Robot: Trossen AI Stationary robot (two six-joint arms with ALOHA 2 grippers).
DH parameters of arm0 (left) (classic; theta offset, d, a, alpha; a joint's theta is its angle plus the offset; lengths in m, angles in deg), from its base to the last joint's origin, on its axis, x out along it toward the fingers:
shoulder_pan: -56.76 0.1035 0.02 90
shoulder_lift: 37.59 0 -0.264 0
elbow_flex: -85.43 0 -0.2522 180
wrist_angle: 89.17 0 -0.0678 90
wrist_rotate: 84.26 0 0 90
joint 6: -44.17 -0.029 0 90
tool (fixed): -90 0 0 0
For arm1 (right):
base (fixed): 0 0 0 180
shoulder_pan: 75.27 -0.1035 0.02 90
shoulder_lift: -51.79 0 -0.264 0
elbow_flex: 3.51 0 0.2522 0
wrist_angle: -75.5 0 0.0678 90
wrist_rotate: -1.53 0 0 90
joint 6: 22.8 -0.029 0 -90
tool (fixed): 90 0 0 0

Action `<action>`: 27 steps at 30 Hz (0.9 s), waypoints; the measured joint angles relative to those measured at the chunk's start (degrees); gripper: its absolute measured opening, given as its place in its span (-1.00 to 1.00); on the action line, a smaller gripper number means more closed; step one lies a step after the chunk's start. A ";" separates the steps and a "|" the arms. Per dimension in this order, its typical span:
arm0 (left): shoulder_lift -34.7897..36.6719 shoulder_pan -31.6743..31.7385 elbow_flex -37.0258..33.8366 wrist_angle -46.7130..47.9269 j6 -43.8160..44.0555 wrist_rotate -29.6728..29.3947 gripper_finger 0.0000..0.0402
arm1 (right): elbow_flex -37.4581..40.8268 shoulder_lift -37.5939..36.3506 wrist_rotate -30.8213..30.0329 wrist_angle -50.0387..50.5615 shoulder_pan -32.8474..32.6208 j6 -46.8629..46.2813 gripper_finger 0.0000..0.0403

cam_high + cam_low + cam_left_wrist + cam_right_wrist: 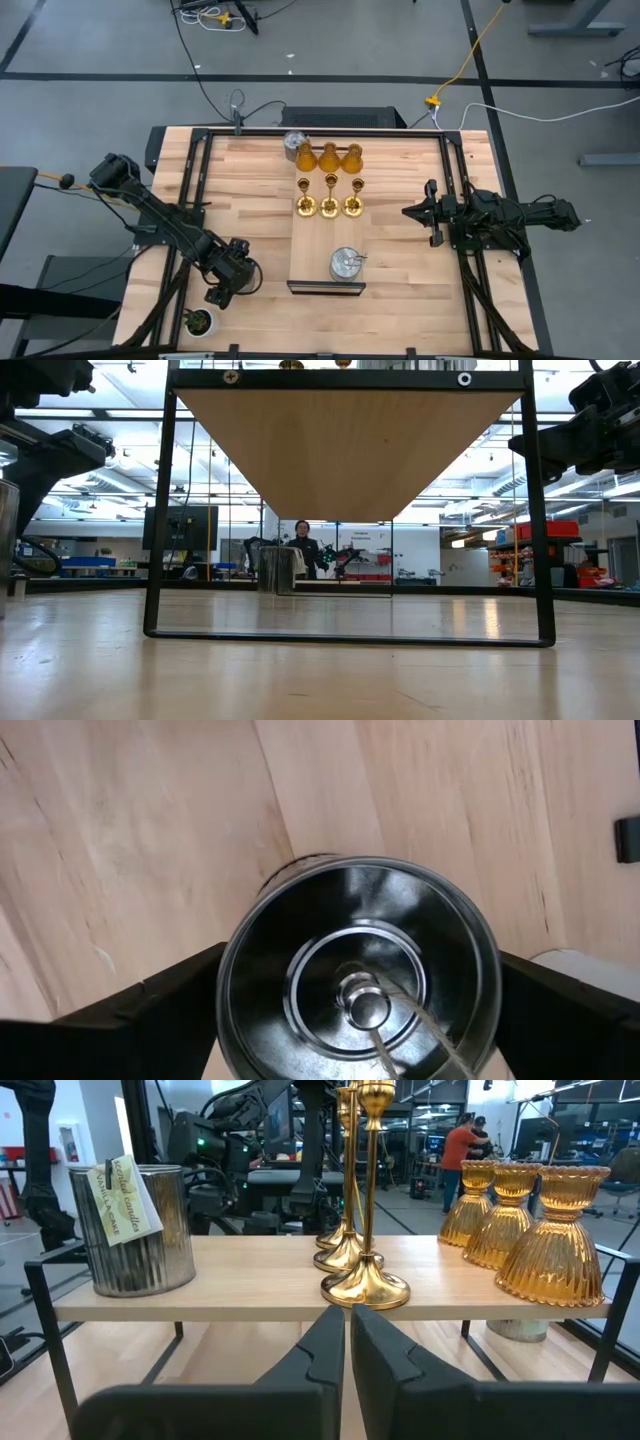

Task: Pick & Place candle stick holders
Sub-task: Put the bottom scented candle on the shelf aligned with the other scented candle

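My left gripper (222, 290) points down near the table's front left, open over a squat silver holder (360, 970); a finger (160, 1005) stands on each side of it. In the high view the gripper hides this holder. Three amber holders (329, 157), three gold holders (330, 205) and one more silver one (346, 264) (296, 143) stand on a raised wooden board (320, 235) at the table's middle; another silver one stands on the table top at the back left of the board. My right gripper (347, 1350) is shut and holds nothing. It waits level at the table's right, pointing at the board. My left gripper comes at the silver holder from above, one finger beside each side of its round wall (232, 990). I cannot tell whether the fingers touch the wall. The holder stands upright with its open top toward the wrist camera.
A tiny green potted plant (198, 322) stands at the front left corner, close to my left gripper. The board rests on a black frame (155, 560) above the table. People (302, 545) are in the room far beyond the table.
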 joint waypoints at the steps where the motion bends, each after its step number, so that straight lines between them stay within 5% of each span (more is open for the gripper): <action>1: 0.00 0.00 0.00 0.00 0.03 -0.02 0.94 | 0.00 0.00 0.00 0.00 -0.01 0.00 -0.87; 10: 0.31 0.00 2.57 3.63 0.00 0.01 0.91 | 0.01 0.00 0.00 0.00 -0.02 -0.01 -0.87; 27: 0.31 2.62 17.87 13.44 3.11 -1.60 0.91 | -0.01 0.00 0.00 0.00 -0.02 -0.01 -0.87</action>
